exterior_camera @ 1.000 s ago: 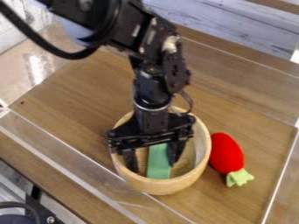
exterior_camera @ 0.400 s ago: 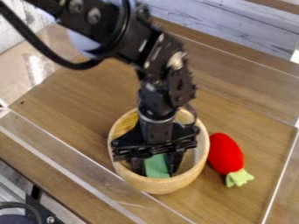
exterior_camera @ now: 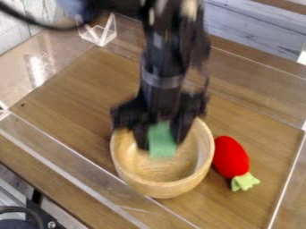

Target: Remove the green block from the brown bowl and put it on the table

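Note:
The green block (exterior_camera: 159, 140) hangs upright between the fingers of my gripper (exterior_camera: 160, 145), which is shut on it. The block's lower end sits just over the hollow of the brown bowl (exterior_camera: 129, 168), partly above the rim's height. The bowl rests on the wood-grain table (exterior_camera: 72, 98) near its front edge. My arm comes straight down from the top of the camera view, motion-blurred, and hides the bowl's far rim.
A red strawberry toy (exterior_camera: 230, 156) with a green stem lies just right of the bowl. Clear acrylic walls (exterior_camera: 46, 150) run around the table's edges. A small clear stand (exterior_camera: 103, 33) sits at the back.
My gripper closed on the green block inside the bowl and has risen, lifting the block up out of the bowl's hollow. The bowl and strawberry have stayed put.

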You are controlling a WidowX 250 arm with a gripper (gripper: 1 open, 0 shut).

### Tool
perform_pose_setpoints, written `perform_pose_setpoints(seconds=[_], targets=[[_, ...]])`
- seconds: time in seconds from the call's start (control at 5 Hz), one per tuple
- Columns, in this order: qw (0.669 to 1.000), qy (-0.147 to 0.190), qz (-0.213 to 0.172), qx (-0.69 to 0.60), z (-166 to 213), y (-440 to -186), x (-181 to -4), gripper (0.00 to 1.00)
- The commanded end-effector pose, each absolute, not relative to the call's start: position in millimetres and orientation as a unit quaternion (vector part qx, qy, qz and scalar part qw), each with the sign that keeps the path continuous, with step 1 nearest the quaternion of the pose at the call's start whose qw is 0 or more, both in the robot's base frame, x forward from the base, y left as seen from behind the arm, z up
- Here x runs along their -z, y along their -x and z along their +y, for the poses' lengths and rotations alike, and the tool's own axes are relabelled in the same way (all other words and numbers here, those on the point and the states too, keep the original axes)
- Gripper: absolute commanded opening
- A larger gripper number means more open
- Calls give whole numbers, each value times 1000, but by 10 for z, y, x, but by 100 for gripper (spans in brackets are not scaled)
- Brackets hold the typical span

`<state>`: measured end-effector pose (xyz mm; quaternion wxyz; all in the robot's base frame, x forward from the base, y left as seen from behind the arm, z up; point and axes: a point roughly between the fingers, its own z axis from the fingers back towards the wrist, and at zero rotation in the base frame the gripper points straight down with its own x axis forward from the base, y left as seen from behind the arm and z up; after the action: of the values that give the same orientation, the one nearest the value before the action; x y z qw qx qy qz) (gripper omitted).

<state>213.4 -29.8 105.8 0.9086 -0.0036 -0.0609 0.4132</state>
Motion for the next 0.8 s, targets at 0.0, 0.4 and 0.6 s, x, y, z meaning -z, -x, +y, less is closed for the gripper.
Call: perform_pose_setpoints(seconds=[0.0, 0.4, 0.6], targets=[[912, 17, -104, -396, -93, -2275, -1325, 0], [920, 36, -121, -370, 559, -2347, -1367, 0], [923, 43, -113, -366, 602, -2366, -1333, 0]])
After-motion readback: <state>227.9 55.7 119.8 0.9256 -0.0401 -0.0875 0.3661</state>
